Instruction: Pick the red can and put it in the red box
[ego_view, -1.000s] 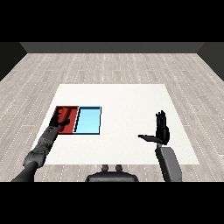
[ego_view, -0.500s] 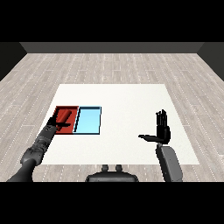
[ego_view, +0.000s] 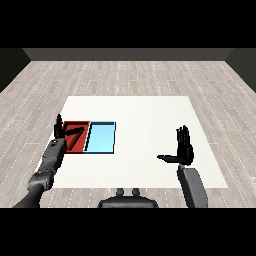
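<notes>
The red tray (ego_view: 79, 144) lies at the table's left, touching the light blue tray (ego_view: 101, 138) on its right. My left hand (ego_view: 60, 132) stands at the red tray's left edge, fingers straight up and thumb reaching out over the tray, holding nothing. Well to the right, my right hand (ego_view: 184, 148) is held upright above the table, fingers straight, thumb pointing left, empty. No red can stands out anywhere; I cannot tell one apart from the red tray's floor.
The white table (ego_view: 150, 115) stretches wide between the trays and my right hand. A grey wooden floor surrounds it. The table's front edge runs just under both forearms.
My left hand has drawn back from over the red tray to its left edge and spread its fingers upward. The right hand has stayed where it was.
</notes>
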